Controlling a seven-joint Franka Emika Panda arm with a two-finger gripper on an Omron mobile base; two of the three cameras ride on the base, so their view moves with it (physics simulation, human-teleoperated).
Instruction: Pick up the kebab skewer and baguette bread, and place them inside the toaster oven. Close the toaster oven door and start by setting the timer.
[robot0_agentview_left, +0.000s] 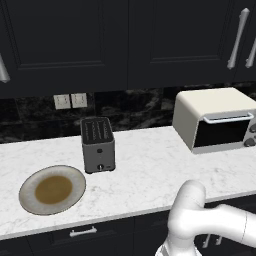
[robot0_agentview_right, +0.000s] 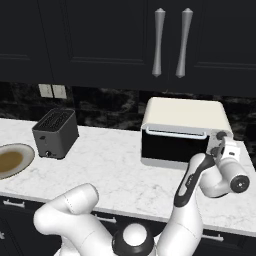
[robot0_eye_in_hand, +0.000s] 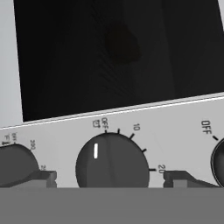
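White marble counter (robot0_agentview_left: 145, 165) runs under dark cupboards, and the toaster oven (robot0_agentview_right: 182, 131) sits at its right end with its door (robot0_agentview_right: 172, 146) shut. The gripper (robot0_eye_in_hand: 109, 177) is wide open around the middle timer knob (robot0_eye_in_hand: 112, 162), holding nothing. The knob points near OFF, so setting the timer looks like the step left. The plate (robot0_agentview_left: 52, 189) looks bare. Dark glass hides whether the skewer and baguette are inside.

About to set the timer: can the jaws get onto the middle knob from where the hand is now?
Probably yes. The gripper is open, one fingertip on each side of the knob, with nothing between them and the toaster oven panel.
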